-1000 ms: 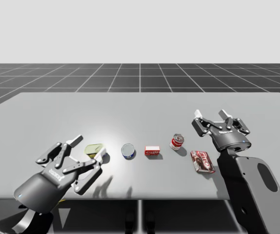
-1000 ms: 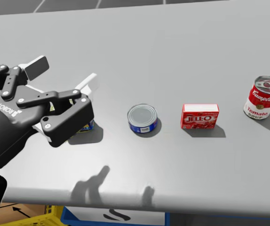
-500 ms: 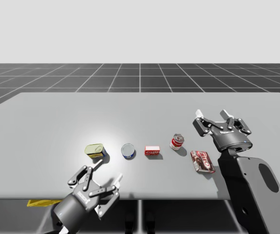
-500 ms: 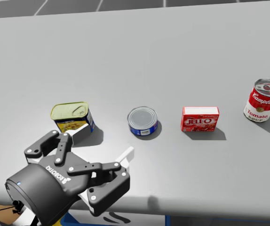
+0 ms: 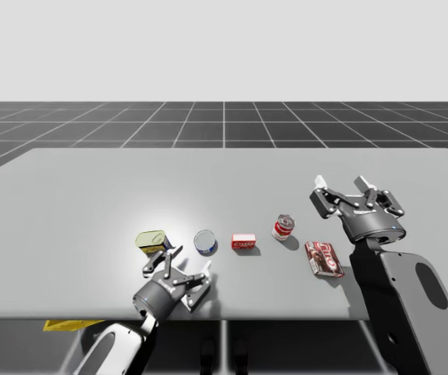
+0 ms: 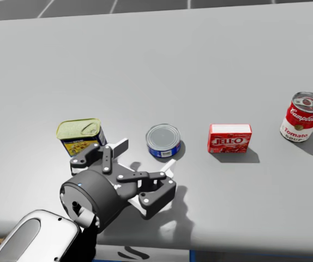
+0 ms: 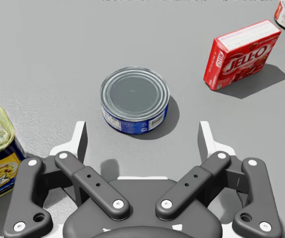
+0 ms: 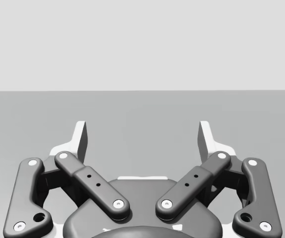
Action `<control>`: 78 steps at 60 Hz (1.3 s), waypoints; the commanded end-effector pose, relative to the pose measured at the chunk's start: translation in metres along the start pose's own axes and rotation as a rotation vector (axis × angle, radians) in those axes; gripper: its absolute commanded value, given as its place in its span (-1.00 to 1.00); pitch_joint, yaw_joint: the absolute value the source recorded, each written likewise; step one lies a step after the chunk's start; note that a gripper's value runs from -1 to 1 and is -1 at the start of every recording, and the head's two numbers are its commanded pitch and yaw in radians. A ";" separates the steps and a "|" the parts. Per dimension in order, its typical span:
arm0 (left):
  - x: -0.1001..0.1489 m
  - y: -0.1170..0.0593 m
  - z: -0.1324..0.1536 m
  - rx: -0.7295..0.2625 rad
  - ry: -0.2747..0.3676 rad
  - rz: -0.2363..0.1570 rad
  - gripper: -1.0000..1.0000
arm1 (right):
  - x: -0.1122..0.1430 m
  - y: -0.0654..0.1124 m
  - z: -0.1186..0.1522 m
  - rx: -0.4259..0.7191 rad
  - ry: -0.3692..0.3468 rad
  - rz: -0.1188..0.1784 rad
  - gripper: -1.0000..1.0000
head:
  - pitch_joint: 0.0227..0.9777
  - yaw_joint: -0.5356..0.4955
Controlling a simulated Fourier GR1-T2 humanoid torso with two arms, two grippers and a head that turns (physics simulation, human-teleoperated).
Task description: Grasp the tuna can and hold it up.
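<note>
Tuna can point(image 7: 135, 100): low round tin with a blue band and a plain silver lid. It stands upright on the grey table point(image 5: 224, 176), toward the near edge and a little left of the middle in the high view.

Left gripper point(image 7: 142, 138): fingers spread wide, gripping nothing. It sits low over the table by the near edge and points away from me, toward the can.

Can against jaws, left wrist view: the can stands just ahead of the fingertips, close to the centre line of the gap. It is beyond the tips, not between the fingers. Bare table shows between the can and each tip, so they are apart. The gap looks wider than the can.

The head view agrees. One white fingertip is near the can's base on its near side and the other is near the yellow-lidded tin point(image 6: 80, 135). Neither touches anything.

Row on the table, from my left in the high view:
- yellow-lidded tin, just beside the tuna can
- tuna can
- red box point(image 6: 230, 137), standing on its long side
- soup can point(image 6: 302, 116), red and white, upright
- flat red packet point(image 5: 324, 258), lying flat, nearest my right arm

Right gripper point(image 5: 339, 186): fingers wide apart, holding nothing. It is over the right part of the table, beyond the flat red packet and well apart from the tuna can. The right wrist view looks out level across bare grey table.
</note>
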 end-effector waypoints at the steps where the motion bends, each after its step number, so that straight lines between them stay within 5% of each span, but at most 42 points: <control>1: 0.003 0.003 -0.022 0.018 0.012 0.009 -1.00 | 0.001 -0.001 0.000 -0.003 -0.001 -0.001 -1.00 | 0.74 0.28; 37: -0.002 -0.001 -0.073 0.057 0.063 -0.022 -1.00 | 0.002 -0.002 0.000 -0.005 -0.007 -0.004 -1.00 | 0.73 0.27; 40: -0.004 -0.001 -0.073 0.060 0.073 -0.022 -0.61 | 0.002 -0.002 0.000 -0.005 -0.008 -0.004 -1.00 | 0.73 0.27; 41: -0.005 -0.001 -0.072 0.059 0.076 -0.023 -0.22 | 0.002 -0.002 0.000 -0.005 -0.008 -0.004 -1.00 | 0.72 0.27; 42: -0.006 -0.001 -0.072 0.049 0.081 -0.019 -0.06 | 0.002 -0.002 0.000 -0.005 -0.007 -0.004 -1.00 | 0.72 0.27; 43: -0.006 -0.001 -0.072 0.049 0.084 -0.025 0.79 | 0.002 -0.002 0.000 -0.005 -0.007 -0.003 -1.00 | 0.72 0.27; 44: -0.007 -0.002 -0.072 0.048 0.090 -0.031 0.94 | 0.002 -0.002 0.000 -0.005 -0.007 -0.003 -1.00 | 0.71 0.27; 55: -0.010 -0.005 -0.069 0.036 0.096 -0.060 1.00 | 0.002 -0.002 0.000 -0.006 -0.008 -0.004 -1.00 | 0.56 0.27; 78: -0.012 -0.006 -0.070 0.032 0.109 -0.060 1.00 | 0.003 -0.002 0.001 0.001 -0.010 -0.014 -1.00 | -0.05 0.27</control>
